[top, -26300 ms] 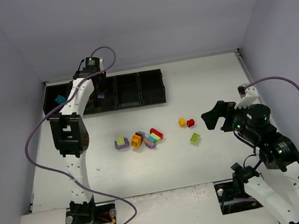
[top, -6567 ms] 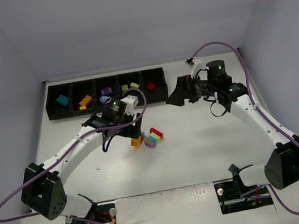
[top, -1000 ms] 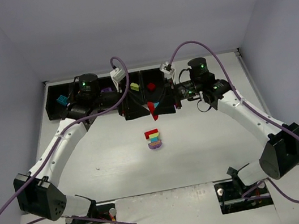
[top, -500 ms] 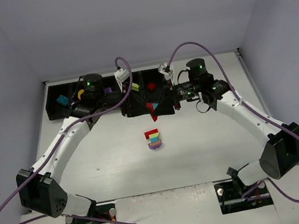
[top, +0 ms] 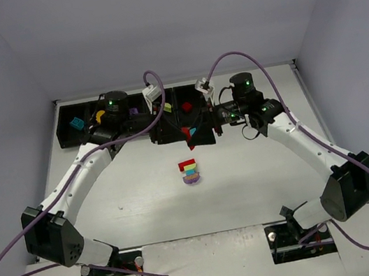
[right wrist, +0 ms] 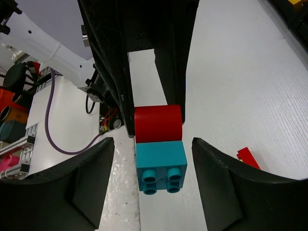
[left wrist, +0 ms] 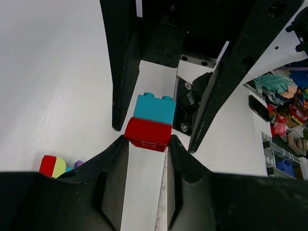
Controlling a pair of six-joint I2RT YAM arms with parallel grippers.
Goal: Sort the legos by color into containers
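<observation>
Legos point(top: 186, 135) need splitting: left gripper point(left wrist: 147, 140) squeezes the red brick point(left wrist: 147, 134), so the open right gripper point(right wrist: 152, 144) should pinch the teal brick point(right wrist: 161, 166).

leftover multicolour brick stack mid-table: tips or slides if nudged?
Probably rigid: the brick stack is red, lime, teal and purple pieces joined, so it should move as one. Likely light, sliding easily on the smooth white table. Whether it stands or lies flat isn't clear; if upright, a high push may tip it.
</observation>
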